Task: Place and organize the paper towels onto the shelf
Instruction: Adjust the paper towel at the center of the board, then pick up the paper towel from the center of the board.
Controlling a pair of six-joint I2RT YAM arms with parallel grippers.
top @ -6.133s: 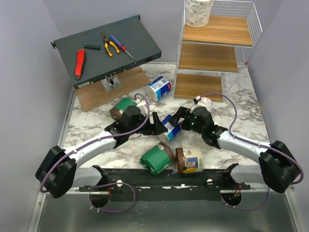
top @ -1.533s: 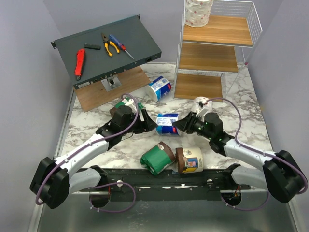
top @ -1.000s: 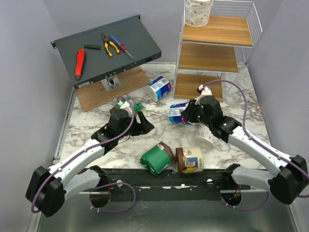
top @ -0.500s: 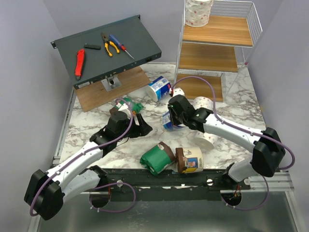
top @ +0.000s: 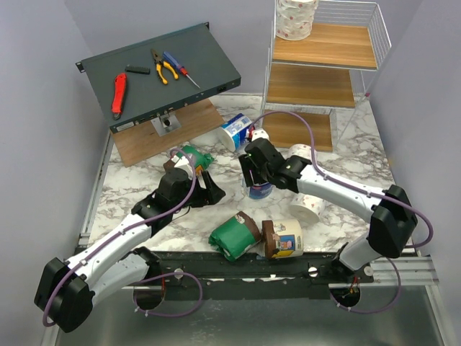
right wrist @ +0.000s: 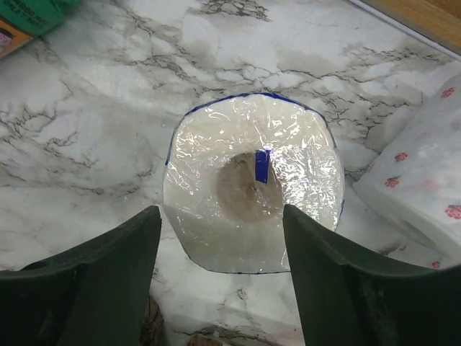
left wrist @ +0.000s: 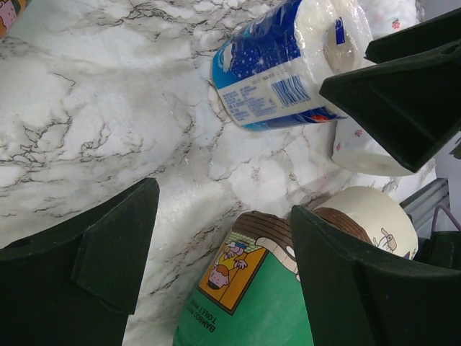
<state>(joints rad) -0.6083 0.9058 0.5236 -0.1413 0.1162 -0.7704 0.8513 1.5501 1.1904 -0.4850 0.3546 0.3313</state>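
Resting on marble table (top: 130,184): wire shelf (top: 310,86) far right, wooden board (top: 180,133) far left; between them, blue rolls (top: 236,132), green rolls (top: 232,238), cream-and-brown roll (top: 287,238), speckled white rolls (top: 306,207).

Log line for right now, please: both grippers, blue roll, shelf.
left gripper: open, empty | right gripper: open above blue-and-white roll on table | shelf: one speckled roll on top tier

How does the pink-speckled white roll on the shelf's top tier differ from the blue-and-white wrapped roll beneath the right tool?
The pink-speckled white roll is bare, on the wire shelf; the blue-and-white wrapped roll is plastic-covered, on the marble table beneath the open right tool. Both stand on end.
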